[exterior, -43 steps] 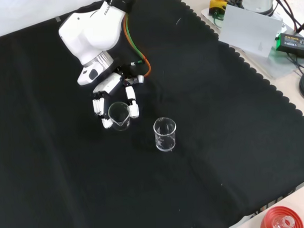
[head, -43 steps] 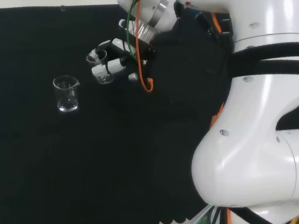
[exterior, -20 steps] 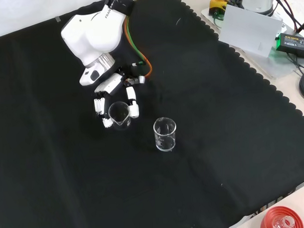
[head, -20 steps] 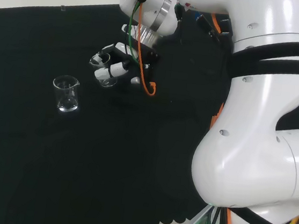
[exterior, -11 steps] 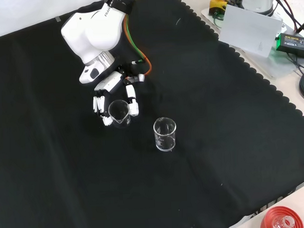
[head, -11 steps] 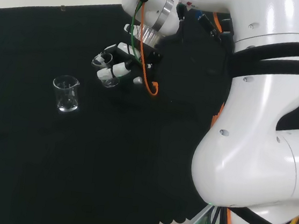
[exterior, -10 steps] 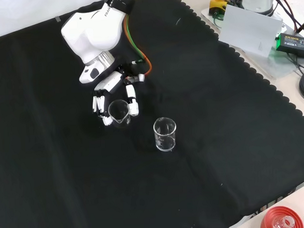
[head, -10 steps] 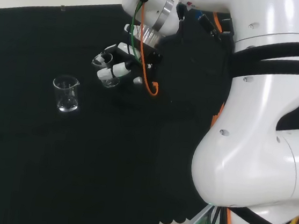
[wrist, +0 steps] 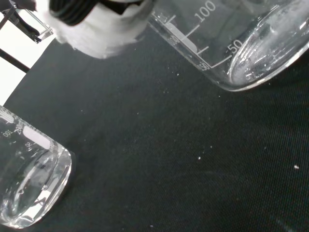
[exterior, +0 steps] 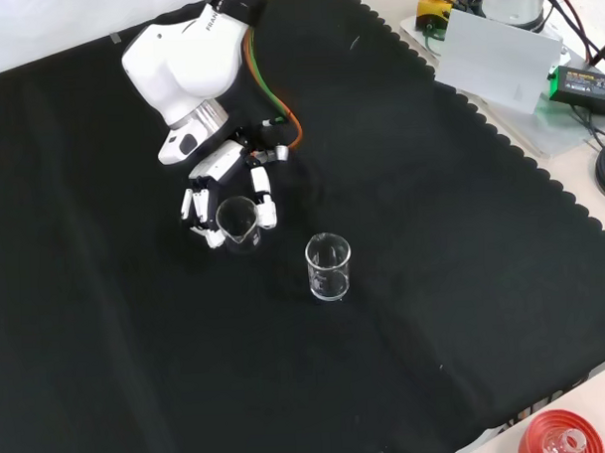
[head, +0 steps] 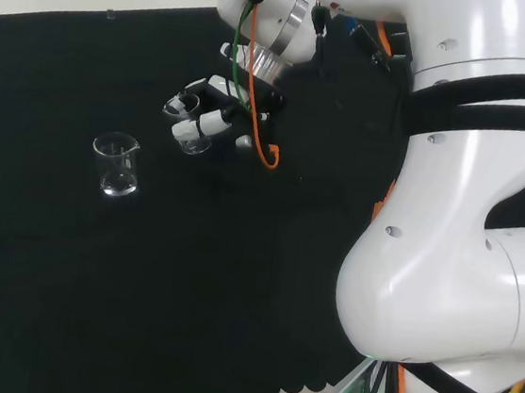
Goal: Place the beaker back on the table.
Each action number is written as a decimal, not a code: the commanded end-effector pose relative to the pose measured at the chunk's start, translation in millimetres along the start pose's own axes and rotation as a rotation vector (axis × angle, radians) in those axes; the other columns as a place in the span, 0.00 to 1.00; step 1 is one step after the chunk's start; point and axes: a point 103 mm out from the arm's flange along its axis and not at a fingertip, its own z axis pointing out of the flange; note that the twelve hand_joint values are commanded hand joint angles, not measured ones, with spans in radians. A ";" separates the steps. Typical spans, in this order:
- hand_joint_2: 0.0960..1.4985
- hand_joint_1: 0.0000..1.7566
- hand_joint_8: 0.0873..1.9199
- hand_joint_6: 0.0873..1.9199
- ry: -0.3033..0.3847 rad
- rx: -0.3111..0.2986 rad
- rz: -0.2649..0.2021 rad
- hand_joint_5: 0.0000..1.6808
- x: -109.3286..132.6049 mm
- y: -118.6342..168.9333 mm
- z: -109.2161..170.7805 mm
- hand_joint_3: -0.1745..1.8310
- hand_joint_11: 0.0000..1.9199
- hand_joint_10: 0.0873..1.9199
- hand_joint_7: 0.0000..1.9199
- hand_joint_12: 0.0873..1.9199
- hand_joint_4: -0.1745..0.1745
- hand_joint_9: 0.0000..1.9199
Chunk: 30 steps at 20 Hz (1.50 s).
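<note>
A small clear beaker (exterior: 237,225) sits between the curled fingers and thumb of the black and white hand (exterior: 222,186), to the left of the cloth's middle in the front view. In the head view the hand (head: 220,114) holds this beaker (head: 190,130) at a tilt, low over the black cloth. The wrist view shows the held beaker's (wrist: 231,43) marked wall and round base tipped above the cloth, beside a blurred white finger (wrist: 96,24). A second clear beaker (exterior: 328,267) stands upright and free nearby, to the left of the hand in the head view (head: 116,164).
The second beaker (wrist: 26,186) stands close to the held one. A red ribbed ring (exterior: 558,438) with glassware lies at the front view's bottom right corner. A grey box (exterior: 500,59) and cables sit off the cloth's scalloped edge at upper right.
The hand, still holding the beaker, has drifted a little to the right in the head view. The free beaker has not moved.
</note>
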 end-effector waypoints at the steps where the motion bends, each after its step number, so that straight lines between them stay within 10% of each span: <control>1: 0.57 0.62 0.00 0.40 0.011 0.029 0.008 0.30 -2.3 -1.1 1.8 0.00 0.18 0.24 0.58 0.67 0.30 0.46; 13: 0.51 0.53 0.00 0.01 0.015 0.047 0.019 0.13 -5.1 -6.1 -0.1 0.00 0.00 0.36 0.27 0.60 0.24 0.16; 30: 0.51 0.50 0.00 0.00 -0.013 -0.042 0.051 0.13 14.8 -42.7 -45.1 0.00 0.00 0.37 0.24 0.56 0.25 0.13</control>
